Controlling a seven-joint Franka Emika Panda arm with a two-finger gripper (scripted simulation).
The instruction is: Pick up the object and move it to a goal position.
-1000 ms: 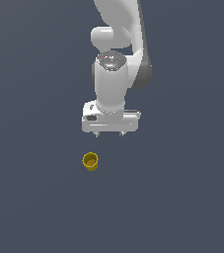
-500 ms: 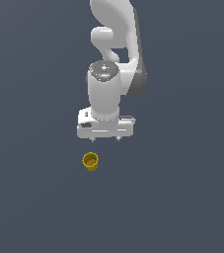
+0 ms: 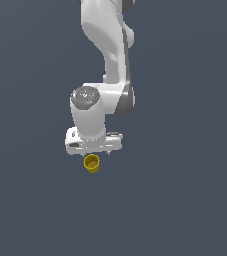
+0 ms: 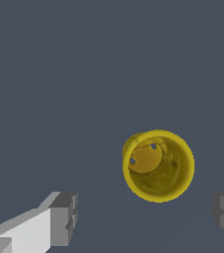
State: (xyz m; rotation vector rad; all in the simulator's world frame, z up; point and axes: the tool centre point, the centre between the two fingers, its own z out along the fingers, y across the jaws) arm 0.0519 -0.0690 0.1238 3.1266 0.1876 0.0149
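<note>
The object is a small mustard-yellow cup (image 3: 91, 163), round and open at the top, standing upright on the dark grey floor. In the wrist view the cup (image 4: 158, 165) shows from above, with its inside bottom visible. My white gripper (image 3: 95, 152) hangs just above and slightly behind the cup, its fingers mostly hidden by the hand. In the wrist view the gripper (image 4: 145, 217) is open and empty, with grey fingertips (image 4: 64, 219) wide apart and the cup lying off the line between them.
A plain dark grey floor (image 3: 185, 200) fills both views. The white arm (image 3: 107, 45) rises above the gripper to the top of the exterior view.
The arm has come down and toward the exterior view's left, bringing the gripper from well above the cup to just over it. The cup has not moved.
</note>
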